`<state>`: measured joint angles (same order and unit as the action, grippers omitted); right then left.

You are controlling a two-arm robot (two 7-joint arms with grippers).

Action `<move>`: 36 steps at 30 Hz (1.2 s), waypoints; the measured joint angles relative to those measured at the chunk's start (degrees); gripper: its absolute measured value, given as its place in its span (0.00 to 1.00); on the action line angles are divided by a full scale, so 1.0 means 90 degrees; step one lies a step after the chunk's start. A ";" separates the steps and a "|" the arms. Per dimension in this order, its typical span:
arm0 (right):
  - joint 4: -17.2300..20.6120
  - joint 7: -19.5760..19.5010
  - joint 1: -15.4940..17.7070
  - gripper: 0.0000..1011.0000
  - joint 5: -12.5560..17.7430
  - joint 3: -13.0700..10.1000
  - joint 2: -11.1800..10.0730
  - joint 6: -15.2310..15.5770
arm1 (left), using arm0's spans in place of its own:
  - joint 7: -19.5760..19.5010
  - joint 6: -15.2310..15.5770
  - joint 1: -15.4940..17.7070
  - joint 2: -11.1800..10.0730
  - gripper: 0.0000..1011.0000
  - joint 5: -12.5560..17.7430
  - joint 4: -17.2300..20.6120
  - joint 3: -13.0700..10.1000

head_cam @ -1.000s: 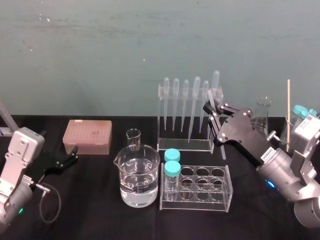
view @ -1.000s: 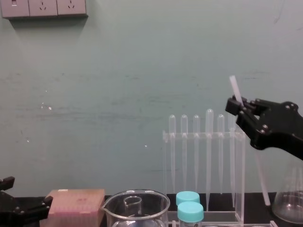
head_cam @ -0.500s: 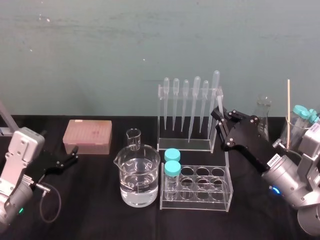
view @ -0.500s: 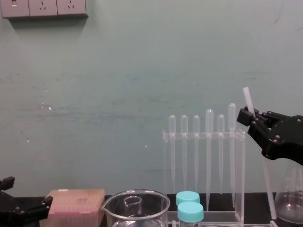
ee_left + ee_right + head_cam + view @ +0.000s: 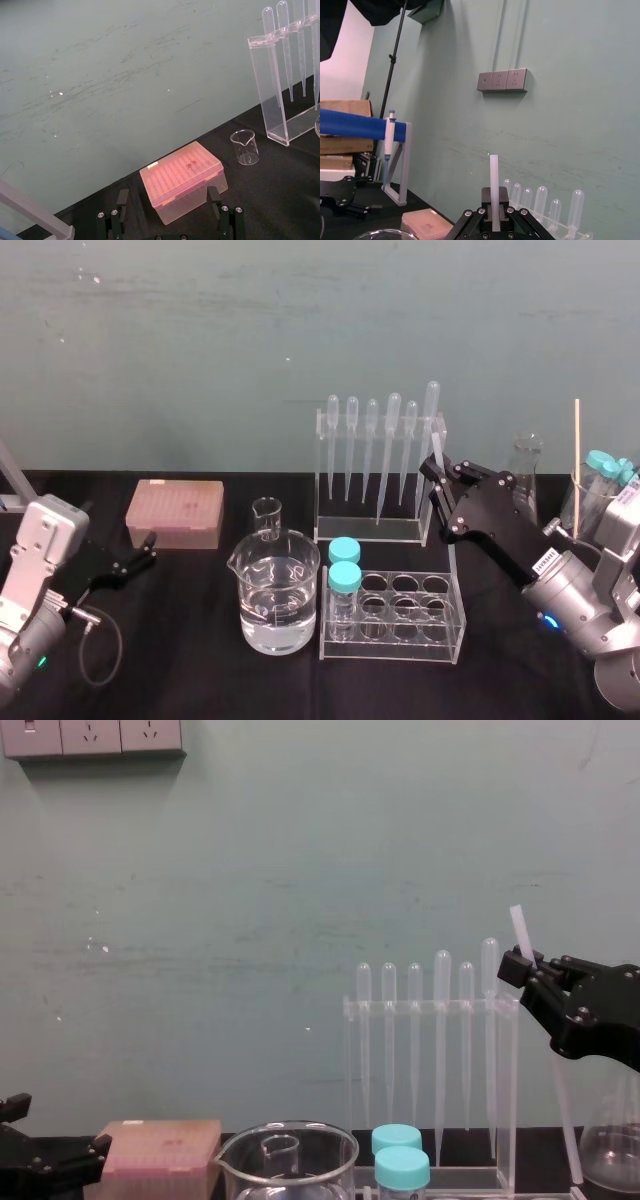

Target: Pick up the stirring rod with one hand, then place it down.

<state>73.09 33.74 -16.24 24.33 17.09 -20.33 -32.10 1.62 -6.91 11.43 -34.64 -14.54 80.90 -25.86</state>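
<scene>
The stirring rod (image 5: 518, 925) is a thin translucent white stick, standing almost upright and leaning slightly. My right gripper (image 5: 522, 965) is shut on it near its upper end, just right of the pipette rack (image 5: 430, 1010). In the head view the right gripper (image 5: 436, 469) hangs above the table by the rack's right post, and the rod (image 5: 451, 540) runs down below it. The right wrist view has the rod (image 5: 493, 180) rising straight up from between the black fingers. My left gripper (image 5: 130, 562) rests open at the far left near the table.
A water-filled beaker (image 5: 275, 590) and a small beaker (image 5: 267, 515) stand centre left. A clear tube rack (image 5: 405, 615) holds two blue-capped tubes (image 5: 344, 578). A pink tip box (image 5: 175, 512) lies at the left. A flask (image 5: 525, 465) and a wooden stick (image 5: 577, 455) stand at the right.
Over the last second my right gripper has carried the rod to the right and a little lower, clear of the pipettes. In the last half second it has barely moved. The left arm is still.
</scene>
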 joint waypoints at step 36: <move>0.0007 -0.0015 -0.0006 0.07 -0.0013 0.0011 -0.0006 -0.0003 | 0.0000 0.0000 0.0000 0.0000 0.99 0.0000 0.0000 0.0000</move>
<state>73.15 33.60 -16.29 24.21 17.19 -20.38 -32.13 1.62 -6.91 11.43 -34.65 -14.55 80.90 -25.86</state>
